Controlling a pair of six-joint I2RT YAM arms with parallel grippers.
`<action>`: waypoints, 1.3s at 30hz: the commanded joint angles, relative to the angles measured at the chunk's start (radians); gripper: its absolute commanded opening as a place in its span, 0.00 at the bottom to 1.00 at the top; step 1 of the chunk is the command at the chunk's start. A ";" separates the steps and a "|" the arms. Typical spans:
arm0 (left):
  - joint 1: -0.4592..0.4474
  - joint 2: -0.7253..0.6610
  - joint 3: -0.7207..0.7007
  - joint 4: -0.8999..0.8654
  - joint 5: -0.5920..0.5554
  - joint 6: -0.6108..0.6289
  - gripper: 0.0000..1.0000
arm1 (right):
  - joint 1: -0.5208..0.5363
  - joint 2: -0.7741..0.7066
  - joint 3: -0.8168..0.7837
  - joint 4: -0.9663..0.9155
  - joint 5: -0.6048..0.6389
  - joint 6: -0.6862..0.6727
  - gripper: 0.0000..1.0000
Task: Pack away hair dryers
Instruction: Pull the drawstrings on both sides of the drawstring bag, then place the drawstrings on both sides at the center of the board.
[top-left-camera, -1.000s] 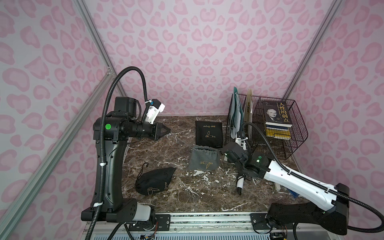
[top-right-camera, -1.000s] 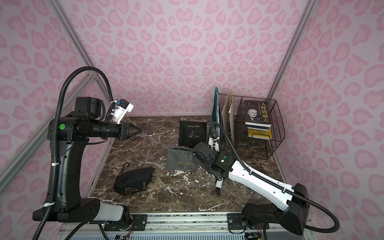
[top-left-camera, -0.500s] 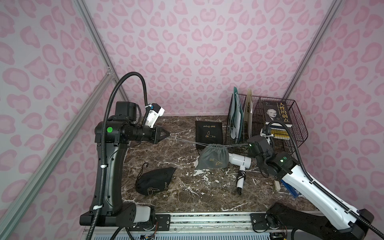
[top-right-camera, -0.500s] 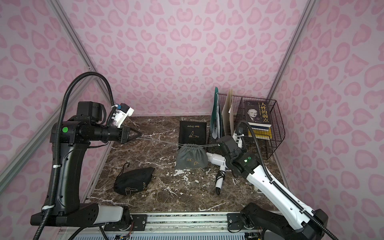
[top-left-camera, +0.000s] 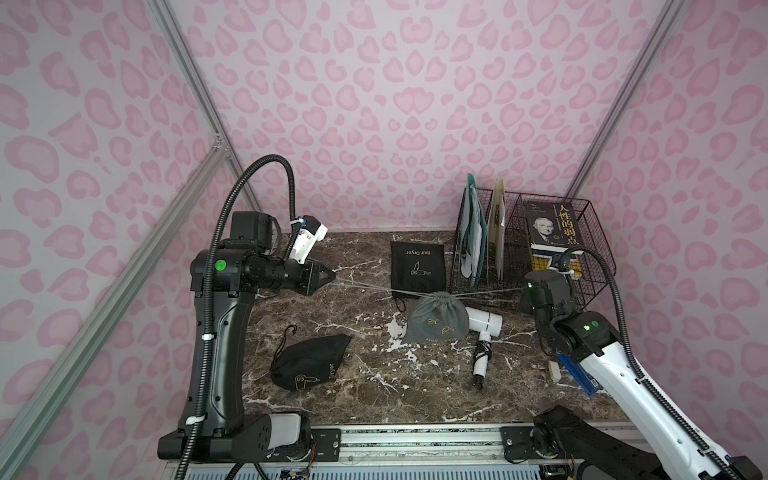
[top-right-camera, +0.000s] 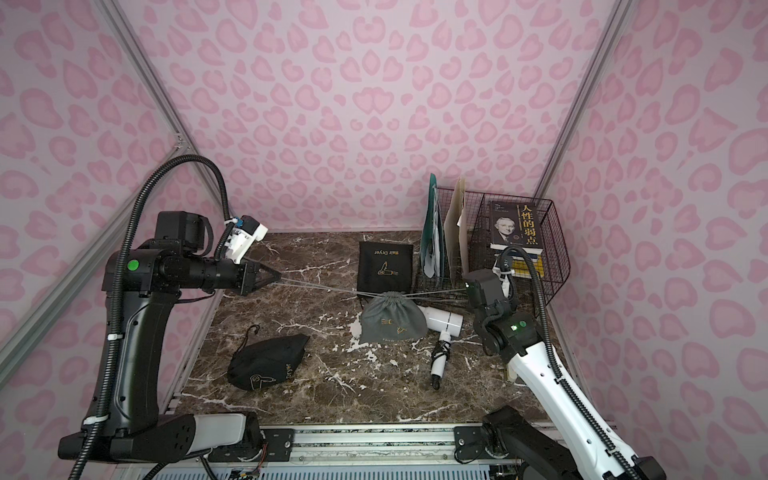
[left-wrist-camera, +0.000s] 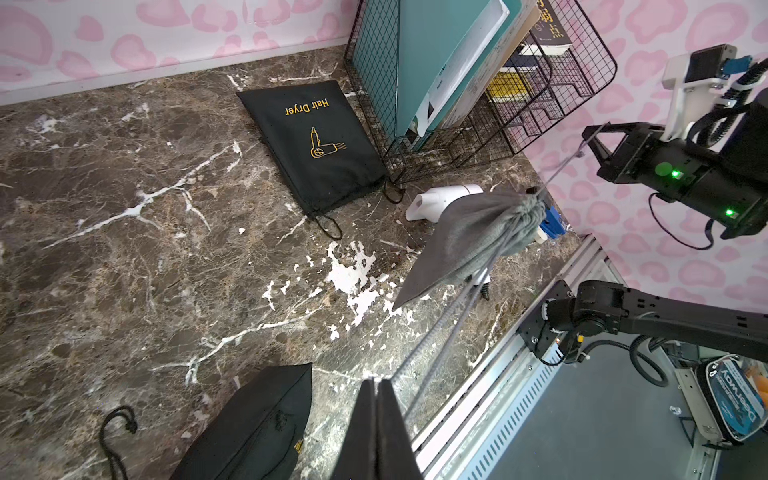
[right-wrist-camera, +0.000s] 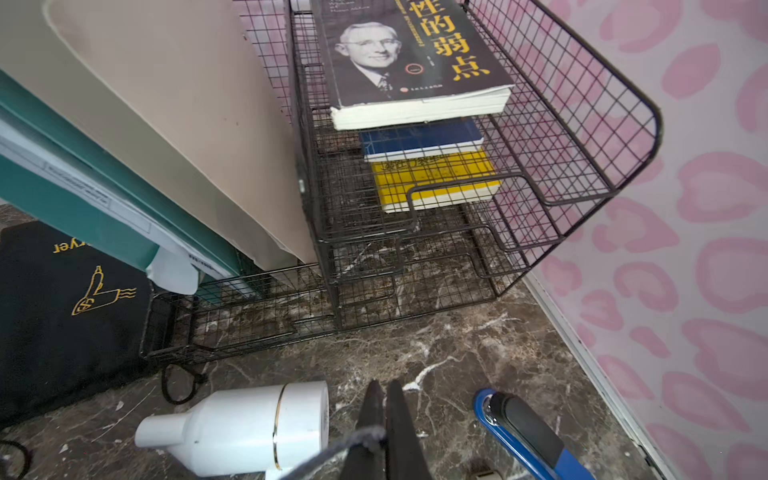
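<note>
A white hair dryer (top-left-camera: 484, 322) (top-right-camera: 444, 322) (right-wrist-camera: 241, 428) lies on the marble table, its cord wound round the handle. Just left of it a grey drawstring pouch (top-left-camera: 436, 322) (top-right-camera: 390, 322) (left-wrist-camera: 469, 237) hangs with its mouth cinched tight; what it holds is hidden. Its grey drawstrings (top-left-camera: 365, 284) (left-wrist-camera: 436, 340) run taut to both sides. My left gripper (top-left-camera: 332, 275) (top-right-camera: 277, 277) (left-wrist-camera: 377, 380) is shut on the left strings. To the right, my right gripper (top-left-camera: 524, 286) (top-right-camera: 467, 286) (right-wrist-camera: 382, 384) is shut on the right strings, above the dryer's barrel.
A bulging black pouch (top-left-camera: 309, 365) lies front left. A flat black "Hair Dryer" pouch (top-left-camera: 417, 266) lies at the back. A wire rack (top-left-camera: 582, 249) with folders and books stands back right. A blue stapler-like tool (right-wrist-camera: 528, 432) lies by the right wall.
The right gripper has pulled away to the right and the left one has stayed left. The drawstrings have gone taut, the grey pouch's mouth has cinched shut and risen.
</note>
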 joint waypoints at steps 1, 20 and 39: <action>0.024 -0.006 -0.008 0.030 -0.041 0.026 0.02 | -0.027 -0.007 -0.011 0.010 0.045 -0.025 0.00; 0.069 0.017 -0.017 0.036 -0.027 0.039 0.02 | -0.058 -0.004 0.006 0.014 0.006 -0.074 0.00; 0.117 0.087 0.093 0.027 0.021 0.011 0.02 | -0.009 0.043 0.112 0.021 -0.126 -0.170 0.00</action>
